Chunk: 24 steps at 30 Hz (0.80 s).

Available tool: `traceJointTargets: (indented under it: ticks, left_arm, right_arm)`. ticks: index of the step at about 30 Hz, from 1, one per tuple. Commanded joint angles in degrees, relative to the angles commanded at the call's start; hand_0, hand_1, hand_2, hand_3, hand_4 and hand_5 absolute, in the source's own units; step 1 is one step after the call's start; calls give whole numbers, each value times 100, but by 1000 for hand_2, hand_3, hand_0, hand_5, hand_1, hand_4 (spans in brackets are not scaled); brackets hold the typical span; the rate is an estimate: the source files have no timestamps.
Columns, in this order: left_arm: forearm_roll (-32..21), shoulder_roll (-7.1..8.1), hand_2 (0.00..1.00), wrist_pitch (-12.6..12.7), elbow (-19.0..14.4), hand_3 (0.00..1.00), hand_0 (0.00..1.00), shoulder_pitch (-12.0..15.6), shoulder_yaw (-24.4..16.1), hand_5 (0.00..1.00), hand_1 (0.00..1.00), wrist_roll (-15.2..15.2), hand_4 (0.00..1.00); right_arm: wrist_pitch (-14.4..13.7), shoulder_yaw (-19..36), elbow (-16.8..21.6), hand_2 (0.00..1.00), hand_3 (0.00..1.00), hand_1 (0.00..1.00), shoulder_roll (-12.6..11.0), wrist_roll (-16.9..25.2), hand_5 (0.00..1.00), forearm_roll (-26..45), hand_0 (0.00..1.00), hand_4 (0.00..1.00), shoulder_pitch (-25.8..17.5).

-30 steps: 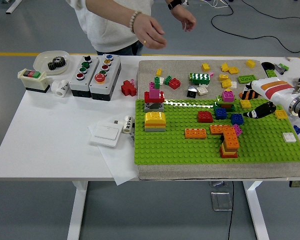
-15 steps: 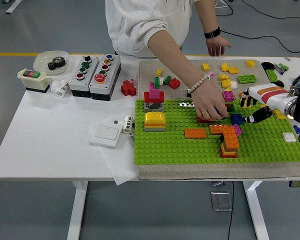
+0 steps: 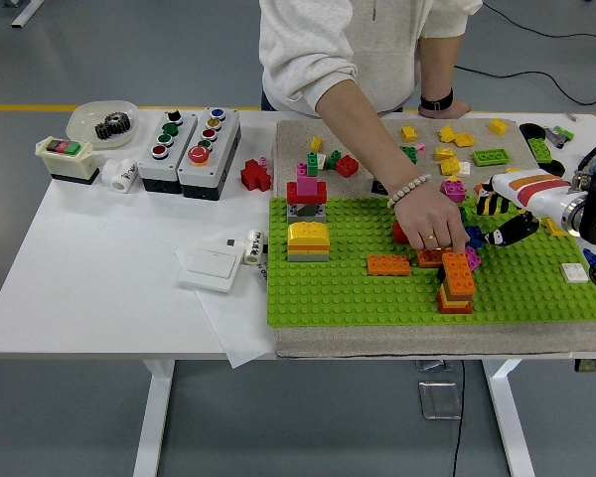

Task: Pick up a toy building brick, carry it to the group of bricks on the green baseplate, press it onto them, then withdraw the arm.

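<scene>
The green baseplate (image 3: pixel 358 293) lies on a grey mat at the right half of the table. On it stand a yellow stack (image 3: pixel 308 240), a red and magenta stack (image 3: pixel 306 189), a flat orange brick (image 3: pixel 362 264) and a tall orange stack (image 3: pixel 456 283). A person's hand (image 3: pixel 432 224) reaches down from the far side and rests on the bricks just left of and above the orange stack, hiding several of them. My right hand (image 3: pixel 507 224) hovers at the plate's right side, a little right of the person's hand. It holds no brick.
Loose bricks lie on the mat behind the plate, among them a green one (image 3: pixel 490 156) and yellow ones (image 3: pixel 447 133). A white brick (image 3: pixel 574 272) sits at the plate's right edge. Button boxes (image 3: pixel 189 139), a bowl with a gear (image 3: pixel 104 121) and a white switch (image 3: pixel 211 265) lie to the left.
The person leaned in and brought a hand down onto the plate, then slid it right to the bricks by the orange stack. My right hand sank slightly.
</scene>
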Motion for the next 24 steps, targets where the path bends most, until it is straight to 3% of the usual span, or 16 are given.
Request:
traceJointTargets:
  ticks: [24]
  left_arm:
    - [-12, -5, 504, 17, -3, 595, 425, 17, 10, 756, 464, -6, 620]
  right_arm:
    - [-47, 313, -87, 524, 541, 469, -99, -45, 283, 20, 433, 845, -80]
